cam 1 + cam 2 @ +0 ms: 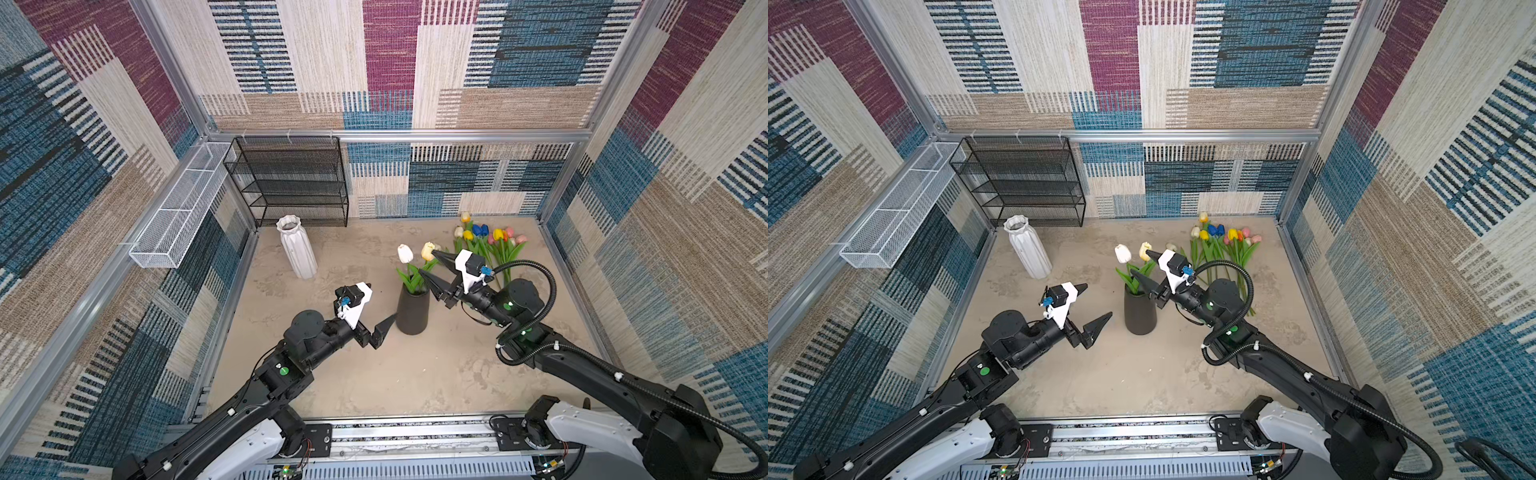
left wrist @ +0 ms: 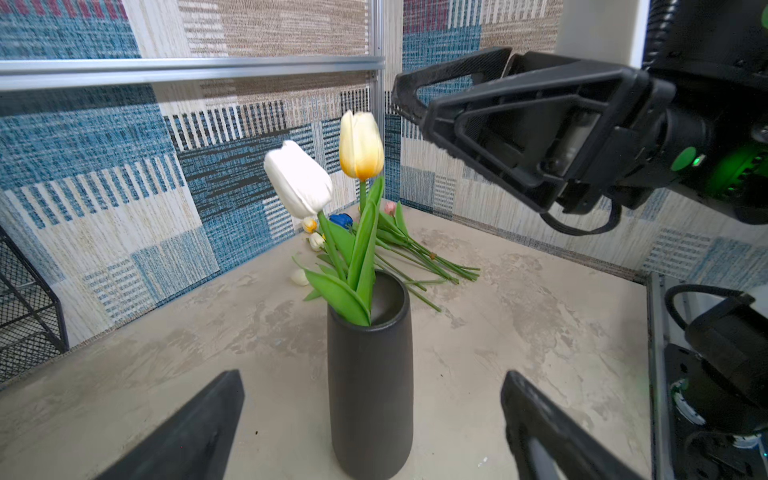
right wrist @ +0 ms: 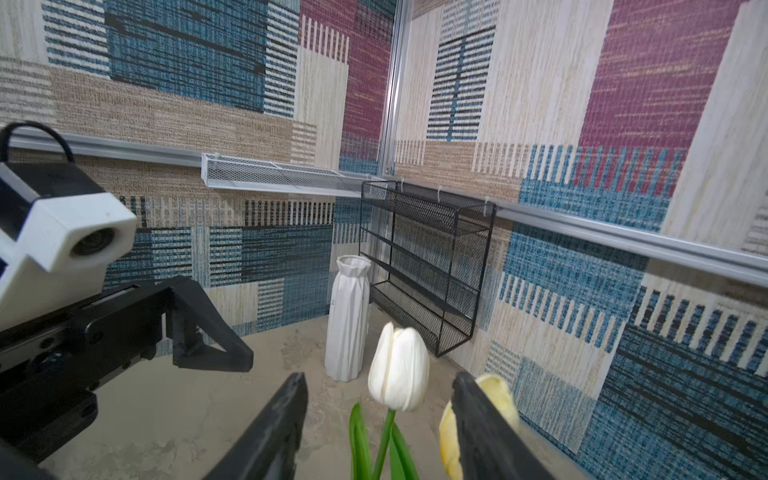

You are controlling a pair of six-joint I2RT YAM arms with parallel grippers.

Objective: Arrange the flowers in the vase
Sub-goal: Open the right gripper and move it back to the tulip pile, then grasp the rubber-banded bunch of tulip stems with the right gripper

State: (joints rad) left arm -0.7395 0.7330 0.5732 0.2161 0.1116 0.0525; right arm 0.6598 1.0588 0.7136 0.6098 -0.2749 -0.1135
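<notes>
A dark grey vase stands mid-table with a white tulip and a cream-yellow tulip upright in it. The other flowers lie in a pile at the back right. My right gripper hovers open at the two tulip heads; the white tulip's stem rises between its fingers untouched, and the cream head sits just outside one finger. My left gripper is wide open just left of the vase, facing it, holding nothing.
A white ribbed vase stands at the back left in front of a black wire shelf. A white mesh basket hangs on the left wall. Patterned walls close in the table on three sides.
</notes>
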